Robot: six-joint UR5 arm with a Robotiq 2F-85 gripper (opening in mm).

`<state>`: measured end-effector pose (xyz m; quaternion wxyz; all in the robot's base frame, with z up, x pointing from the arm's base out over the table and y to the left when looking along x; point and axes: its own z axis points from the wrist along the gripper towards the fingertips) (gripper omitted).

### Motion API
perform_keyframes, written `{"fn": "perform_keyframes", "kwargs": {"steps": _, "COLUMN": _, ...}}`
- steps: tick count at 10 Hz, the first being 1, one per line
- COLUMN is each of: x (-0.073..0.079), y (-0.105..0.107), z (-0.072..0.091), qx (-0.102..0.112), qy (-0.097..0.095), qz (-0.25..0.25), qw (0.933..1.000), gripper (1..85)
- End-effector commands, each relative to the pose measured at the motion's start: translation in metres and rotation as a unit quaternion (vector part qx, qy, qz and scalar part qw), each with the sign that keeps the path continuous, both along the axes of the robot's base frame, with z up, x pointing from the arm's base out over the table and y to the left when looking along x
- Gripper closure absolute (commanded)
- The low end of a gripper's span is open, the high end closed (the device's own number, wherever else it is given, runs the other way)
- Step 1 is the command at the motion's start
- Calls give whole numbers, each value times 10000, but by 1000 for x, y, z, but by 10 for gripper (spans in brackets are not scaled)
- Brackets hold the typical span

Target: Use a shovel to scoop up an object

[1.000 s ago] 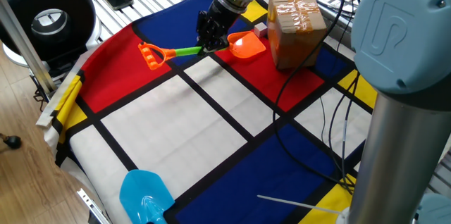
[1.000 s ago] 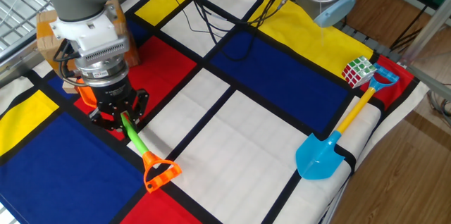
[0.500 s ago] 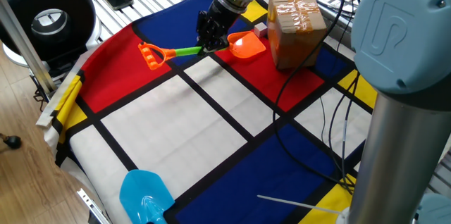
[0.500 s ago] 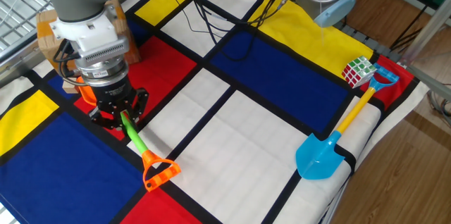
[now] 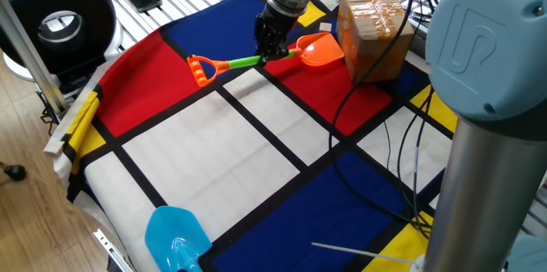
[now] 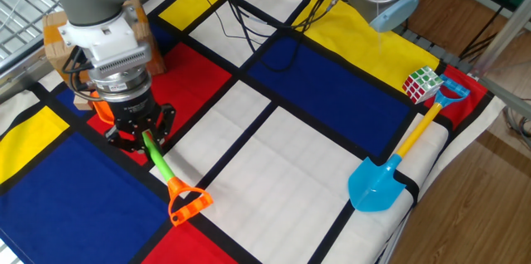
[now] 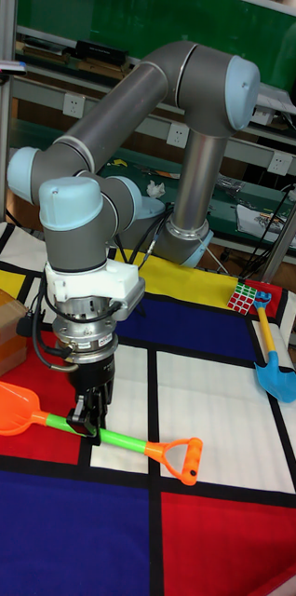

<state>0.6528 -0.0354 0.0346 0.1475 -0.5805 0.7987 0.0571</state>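
The shovel has an orange blade, a green shaft and an orange end loop. My gripper is shut on the shaft close to the blade, pointing down at a slight tilt. The blade lies right beside the brown taped box. In the other fixed view my gripper hides most of the blade, and the loop points toward the camera. The tall fixed view shows the blade to the left of my gripper and the loop to the right. The object is visible in every view.
A light blue shovel lies at the cloth's edge with a Rubik's cube by its handle. Black cables run across the cloth near the box. My own arm's grey base stands close by.
In one fixed view my gripper and the shovel have shifted toward the box, and the box sits slightly farther right. The other fixed view shows no visible change.
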Motion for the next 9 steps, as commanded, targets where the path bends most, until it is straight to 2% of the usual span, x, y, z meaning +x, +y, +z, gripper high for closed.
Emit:
{"fn": "perform_keyframes", "kwargs": {"steps": 1, "x": -1, "y": -7, "z": 0, "qx": -97, "qy": 44, "qz": -65, "qw": 9999, "gripper": 847}}
{"fn": "perform_keyframes", "kwargs": {"steps": 2, "x": -3, "y": 0, "z": 1, "qx": 41, "qy": 82, "qz": -54, "qw": 9999, "gripper": 847}}
{"fn": "perform_keyframes", "kwargs": {"steps": 4, "x": -2, "y": -2, "z": 1, "qx": -6, "qy": 40, "qz": -19, "qw": 10000, "gripper": 847}}
{"fn": "perform_keyframes", "kwargs": {"steps": 6, "x": -1, "y": 4, "z": 3, "qx": 120, "qy": 50, "qz": -78, "qw": 9999, "gripper": 847}}
{"fn": "perform_keyframes", "kwargs": {"steps": 8, "x": -3, "y": 0, "z": 1, "qx": 33, "qy": 62, "qz": -12, "qw": 10000, "gripper": 847}}
{"fn": "perform_keyframes", "kwargs": {"steps": 9, "x": -3, "y": 4, "z": 2, "qx": 122, "qy": 71, "qz": -41, "qw": 9999, "gripper": 847}}
